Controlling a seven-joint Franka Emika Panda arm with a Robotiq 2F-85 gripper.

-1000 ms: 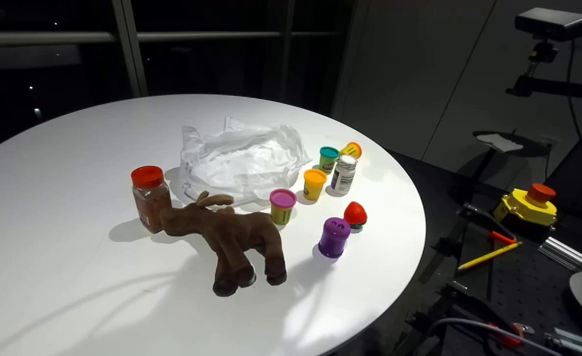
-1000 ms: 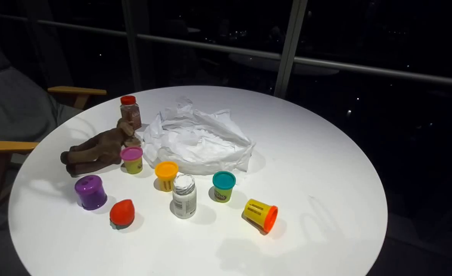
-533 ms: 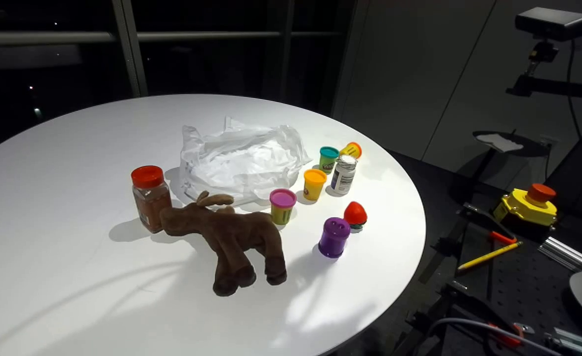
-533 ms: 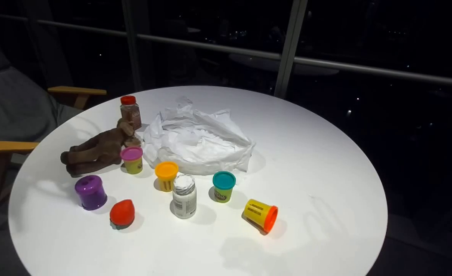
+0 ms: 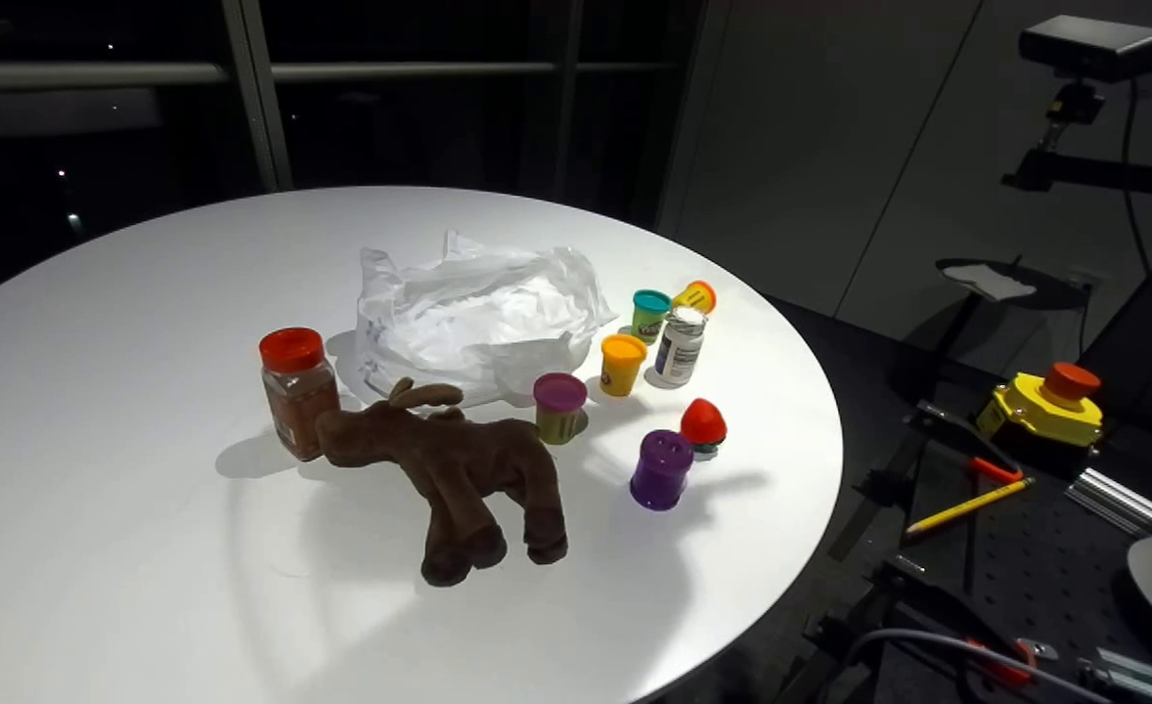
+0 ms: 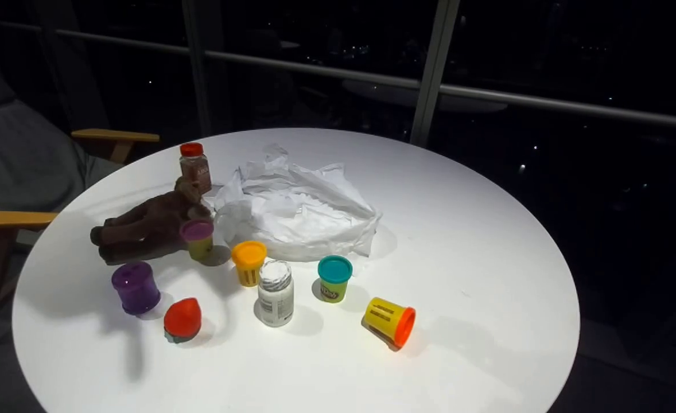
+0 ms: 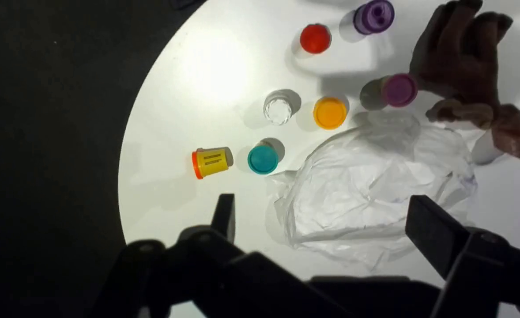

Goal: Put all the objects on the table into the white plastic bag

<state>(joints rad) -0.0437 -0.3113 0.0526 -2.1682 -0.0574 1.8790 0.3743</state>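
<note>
Dark windows close off the room beyond a round white table. Near its middle sits the crinkled white plastic bag, the hub of a clock in an exterior view, with noon toward the windows. The claw appears only in the wrist view, jaws spread wide and gripping nothing.

Trouble could come first from the yellow Play-Doh tub, lying on its side between four and five o'clock: a finger pushing its curved wall off-centre might set it rolling toward the table's edge. A wide grasp at the teal-lidded tub at five, or the amber-lidded tub at half past seven, risks tipping the white pill bottle near both, at half past six. The plush moose at nine may drape over the bag's thin rim and fold it inward.

No object shows inside the bag. The spice jar at ten, capped in red, holds something reddish-brown. Lids conceal what fills the pink-lidded tub near half past eight and the purple canister near eight. Farther out at half past seven, the strawberry also waits outside.
</note>
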